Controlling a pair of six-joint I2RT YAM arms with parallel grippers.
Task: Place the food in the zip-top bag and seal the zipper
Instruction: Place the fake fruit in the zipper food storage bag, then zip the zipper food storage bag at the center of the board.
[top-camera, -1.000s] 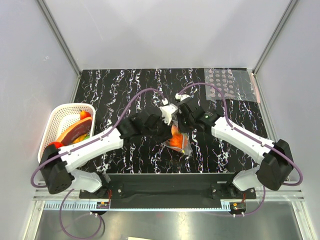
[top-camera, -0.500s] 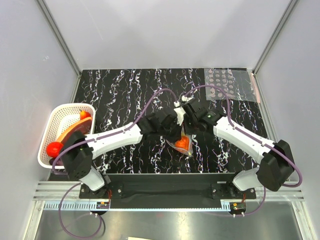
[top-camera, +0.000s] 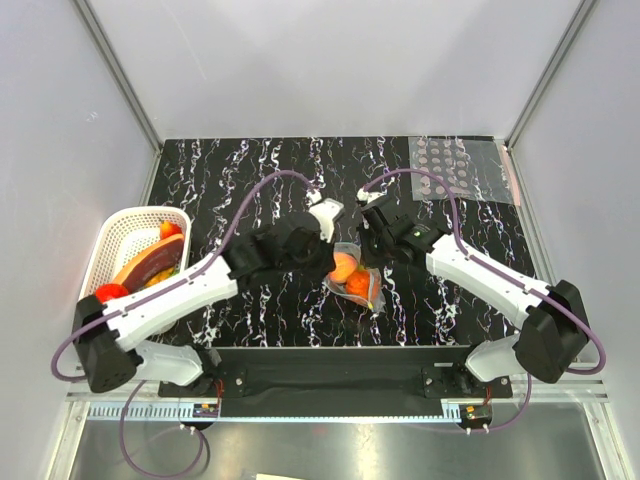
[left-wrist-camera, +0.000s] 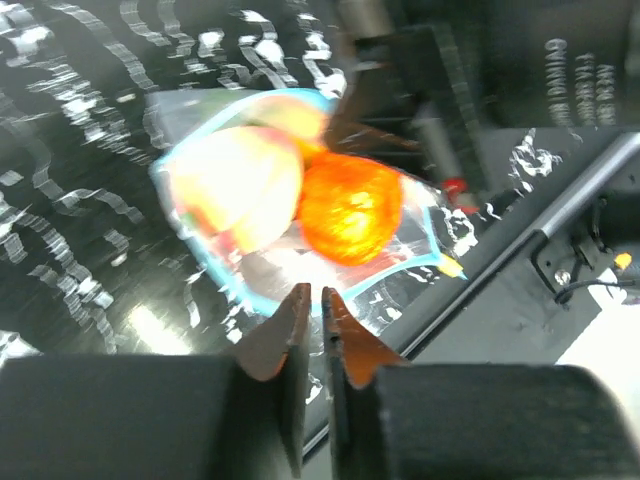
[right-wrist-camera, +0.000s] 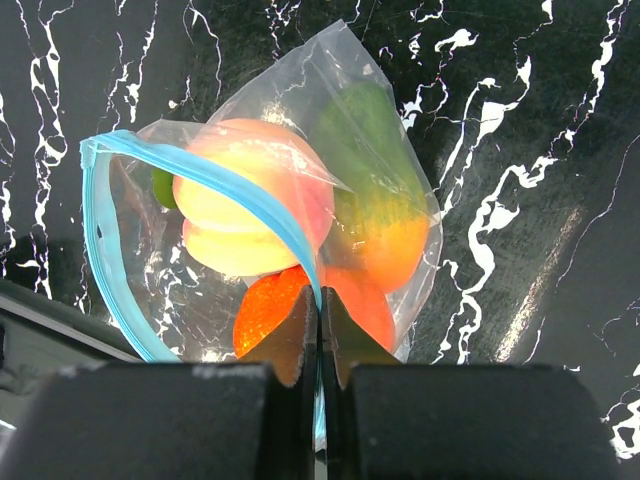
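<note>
Small clear square plastic zip-top bag lies on the black marbled bench, already holding at least four roundish toy fruits. Its light blue zipper strip gapes, not yet sealed. The right claw is clenched on this strip; the left claw is slightly open, perhaps empty.

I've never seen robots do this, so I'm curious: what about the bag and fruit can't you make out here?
- Right wrist view: the zipper vanishes between the fingers of the right gripper; the rest is hidden.
- Left wrist view: blur hides whether the left gripper pinches the zip-top bag.
- Top view: both arms cover part of the bag, and the green fruit is too small to tell.
</note>
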